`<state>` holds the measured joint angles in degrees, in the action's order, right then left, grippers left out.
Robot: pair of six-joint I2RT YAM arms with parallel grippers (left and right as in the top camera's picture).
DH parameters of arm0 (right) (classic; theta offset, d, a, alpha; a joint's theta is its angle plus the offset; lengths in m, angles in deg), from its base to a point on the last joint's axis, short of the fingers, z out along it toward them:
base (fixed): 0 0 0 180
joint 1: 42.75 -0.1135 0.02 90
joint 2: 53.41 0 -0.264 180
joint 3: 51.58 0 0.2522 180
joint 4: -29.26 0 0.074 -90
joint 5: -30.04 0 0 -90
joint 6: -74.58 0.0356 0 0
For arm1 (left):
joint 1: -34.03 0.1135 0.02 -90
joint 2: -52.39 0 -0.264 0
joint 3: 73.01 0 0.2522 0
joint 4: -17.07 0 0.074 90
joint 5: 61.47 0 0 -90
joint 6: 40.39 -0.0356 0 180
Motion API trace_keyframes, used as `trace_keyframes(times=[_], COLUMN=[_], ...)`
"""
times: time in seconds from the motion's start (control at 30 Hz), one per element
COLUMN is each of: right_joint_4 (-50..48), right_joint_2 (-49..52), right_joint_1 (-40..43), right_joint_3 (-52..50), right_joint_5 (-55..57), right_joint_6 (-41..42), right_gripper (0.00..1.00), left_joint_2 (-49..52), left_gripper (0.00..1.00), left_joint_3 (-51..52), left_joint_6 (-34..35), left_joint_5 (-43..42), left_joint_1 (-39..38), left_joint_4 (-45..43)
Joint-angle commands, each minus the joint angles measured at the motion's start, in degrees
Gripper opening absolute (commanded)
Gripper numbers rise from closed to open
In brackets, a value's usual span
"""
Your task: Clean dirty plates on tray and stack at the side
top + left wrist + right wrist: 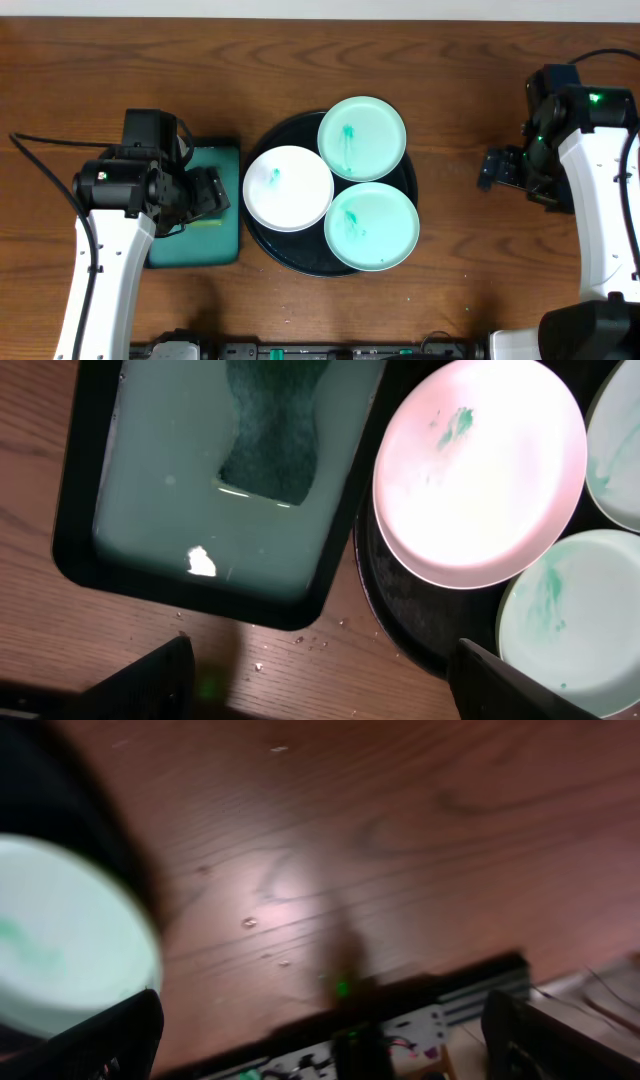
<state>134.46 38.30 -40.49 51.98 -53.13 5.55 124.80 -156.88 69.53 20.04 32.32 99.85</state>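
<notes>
Standing over the bench (460,80), I see the left hand (205,195) hanging above a teal tray (195,250), its fingers spread wide with nothing between them. Directly below it a dark scouring pad (270,450) lies in the tray's shallow liquid. Just to that hand's side is the round black tray (298,256), and the nearest thing on it is the white plate (288,188), which carries a small teal smear. Beyond the white plate, on the side towards the right hand (497,168), sit two mint plates (362,138) (371,226), both smeared. All three are packed close, touching or nearly so. The right hand is well apart from the black tray, also wide open and empty.

The plates look thin, stiff and light, with a glossy finish that I'd guess is slippery, more so once wet. They are shallow with only a slight lip, so the rim is the sensible place to pinch. The white plate's edge seems to ride up over the black tray's rim on the left hand's side, giving a finger room to slide beneath. Pinching any plate on the side where it meets its neighbours would likely knock them.
</notes>
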Motion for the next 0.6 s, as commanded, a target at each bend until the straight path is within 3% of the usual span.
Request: trace_keyframes(times=[0.0, 0.27, 0.37, 0.5, 0.57], right_joint_4=[-0.6, -13.7, -19.8, -20.4, -18.6], right_joint_2=[0.8, 0.8, 0.8, 0.9, 0.9], right_joint_1=[-0.4, -0.4, -0.4, -0.5, -0.7], right_joint_3=[0.9, 0.9, 0.9, 0.9, 0.8], right_joint_5=[6.2, 3.8, -1.7, -9.3, -11.5], right_joint_6=[4.3, -1.7, -10.2, -14.2, -14.3], right_gripper=[0.99, 0.99, 0.99, 0.99, 0.99], left_joint_2=[0.2, 0.2, 0.2, 0.2, 0.4], left_gripper=[0.81, 0.81, 0.81, 0.8, 0.78], left_joint_3=[-0.7, -0.7, -0.7, -0.4, 0.2], left_joint_6=[0.5, -3.0, -3.4, -2.9, 1.2], left_joint_5=[0.2, 0.8, 2.3, 8.8, 15.1], left_joint_1=[0.0, 0.0, 0.0, 0.0, 0.1], left_joint_4=[0.4, 0.6, 0.6, 0.8, 0.7])
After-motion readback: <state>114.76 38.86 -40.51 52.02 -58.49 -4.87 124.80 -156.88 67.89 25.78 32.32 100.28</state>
